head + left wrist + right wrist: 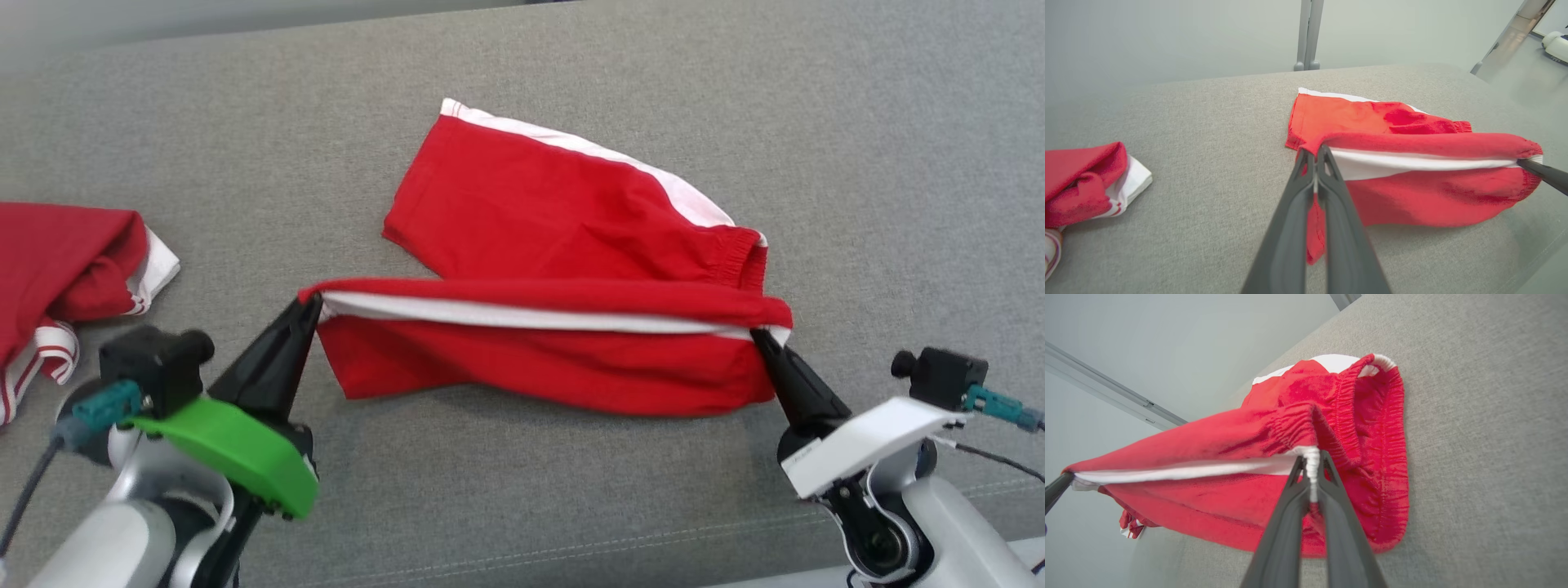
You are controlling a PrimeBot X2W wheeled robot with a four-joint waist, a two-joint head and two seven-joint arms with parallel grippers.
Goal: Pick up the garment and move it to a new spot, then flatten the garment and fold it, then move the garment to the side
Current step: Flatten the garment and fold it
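The garment (pixel 555 220) is a pair of red shorts with a white side stripe and an elastic waistband, lying on the grey cushion. Its near half is lifted off the fabric and stretched between both grippers, while the far leg rests flat. My left gripper (pixel 310 306) is shut on the leg-hem corner (pixel 1312 157). My right gripper (pixel 758 333) is shut on the waistband corner (pixel 1312 457). The white stripe runs taut between the two grips. In the left wrist view the garment (pixel 1412 192) hangs below the stretched edge, and the right fingers (pixel 1543 173) enter from the right.
Another red and white cloth (pixel 65 269) lies bunched at the left edge of the cushion, also in the left wrist view (pixel 1086 179). The grey cushion (pixel 571 490) has a seam near its front edge. Metal posts (pixel 1308 36) stand behind the cushion.
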